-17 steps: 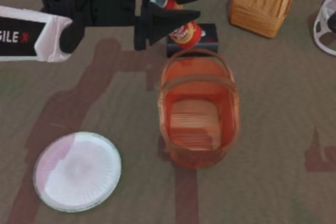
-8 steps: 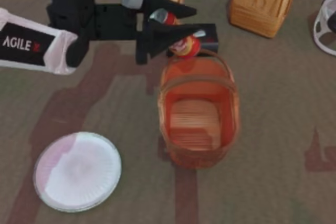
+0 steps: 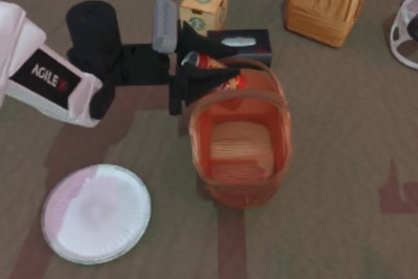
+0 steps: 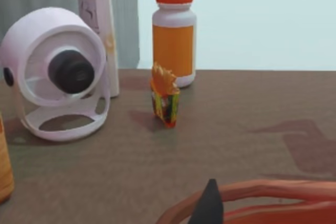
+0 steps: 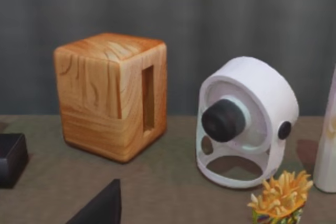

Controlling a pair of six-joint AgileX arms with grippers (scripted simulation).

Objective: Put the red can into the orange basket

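The top view looks straight down; both wrist views face low across the table, sharing the white fan.

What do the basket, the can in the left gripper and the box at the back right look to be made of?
The orange basket looks like moulded plastic, matte, with a pale slatted bottom. The red can, held in the left gripper at the basket's far rim, looks like glossy metal with a silver top, though the fingers partly hide it. The wooden box shows swirling grain with a smooth finish. The right arm is out of view.
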